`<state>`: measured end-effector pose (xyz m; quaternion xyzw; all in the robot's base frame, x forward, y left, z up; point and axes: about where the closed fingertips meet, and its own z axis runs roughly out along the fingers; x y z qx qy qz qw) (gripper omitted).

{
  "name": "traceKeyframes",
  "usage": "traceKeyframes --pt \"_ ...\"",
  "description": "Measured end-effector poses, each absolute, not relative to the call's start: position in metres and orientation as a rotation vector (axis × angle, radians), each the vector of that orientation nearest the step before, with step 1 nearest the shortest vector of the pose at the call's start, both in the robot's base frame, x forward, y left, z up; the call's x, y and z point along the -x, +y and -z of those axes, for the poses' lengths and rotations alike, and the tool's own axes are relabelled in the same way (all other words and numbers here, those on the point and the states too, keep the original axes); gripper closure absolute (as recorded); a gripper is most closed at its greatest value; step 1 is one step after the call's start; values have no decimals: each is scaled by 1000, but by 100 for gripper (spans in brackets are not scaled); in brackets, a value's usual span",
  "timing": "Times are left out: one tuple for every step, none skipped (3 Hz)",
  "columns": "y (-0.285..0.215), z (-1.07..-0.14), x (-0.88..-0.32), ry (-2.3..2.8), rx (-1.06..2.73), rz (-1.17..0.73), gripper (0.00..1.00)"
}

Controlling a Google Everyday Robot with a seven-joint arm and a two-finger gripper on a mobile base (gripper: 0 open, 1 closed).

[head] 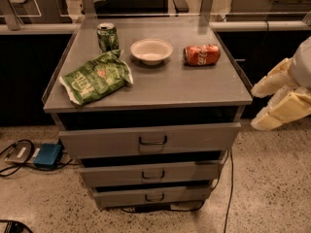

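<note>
My gripper (254, 108) hangs at the right edge of the camera view, beside the right front corner of a grey drawer cabinet (194, 89) and above the level of its top. The cream fingers (274, 79) point left, stand apart and are open, with nothing between them. The nearest object is a red soda can (201, 55) lying on its side at the back right of the top. A white bowl (151, 50) sits at the back middle. A green can (107, 36) stands upright at the back left. A green chip bag (96, 77) lies at the front left.
The cabinet has three drawers; the top drawer (153, 141) is pulled out slightly. Dark counters flank the cabinet on both sides. A blue box (47, 155) and cables (14, 154) lie on the speckled floor at the left. A cable (228, 188) runs down by the right side.
</note>
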<state>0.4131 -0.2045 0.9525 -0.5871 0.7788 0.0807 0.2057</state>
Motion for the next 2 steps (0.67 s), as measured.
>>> traceKeyframes --pt "-204 -953 -413 2170 1636 -225 20" --pt "-204 -953 -413 2170 1636 -224 0"
